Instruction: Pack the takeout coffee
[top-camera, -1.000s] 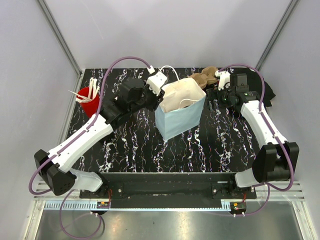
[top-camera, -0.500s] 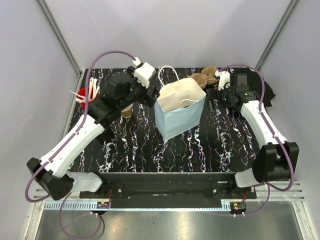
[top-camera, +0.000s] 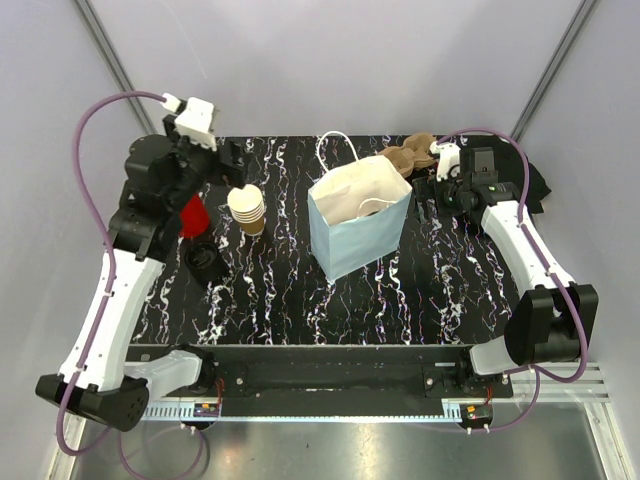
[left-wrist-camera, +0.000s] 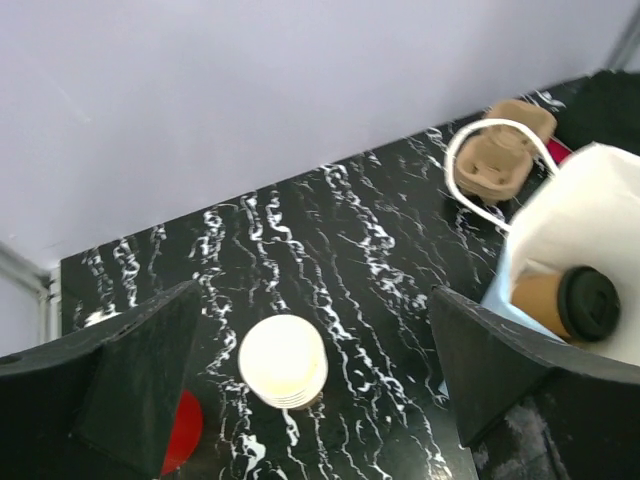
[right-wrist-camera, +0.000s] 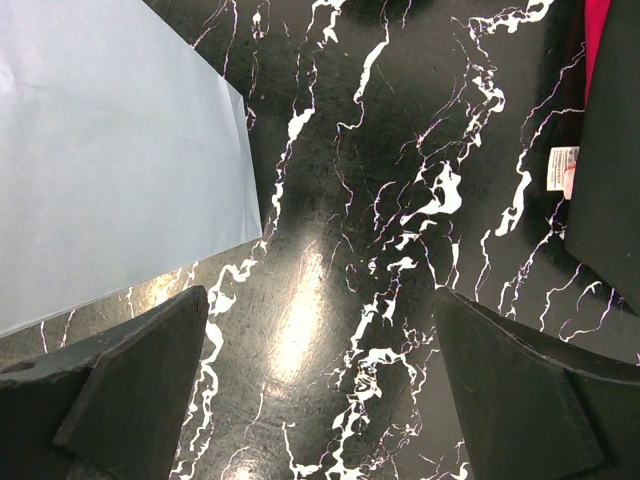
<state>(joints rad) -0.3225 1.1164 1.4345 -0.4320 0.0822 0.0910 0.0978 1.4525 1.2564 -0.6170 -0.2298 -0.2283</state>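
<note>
Tan lidded cup (left-wrist-camera: 566, 303) inside bag (left-wrist-camera: 590, 205): L wrist cam only.

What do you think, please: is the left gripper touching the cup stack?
Apart: left wrist view shows table between the cup stack and the open left gripper.

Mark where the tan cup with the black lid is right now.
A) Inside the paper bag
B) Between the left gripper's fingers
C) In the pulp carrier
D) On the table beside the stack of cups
A: the left wrist view shows the tan cup, its black lid on, lying tilted inside the open paper bag.
</note>
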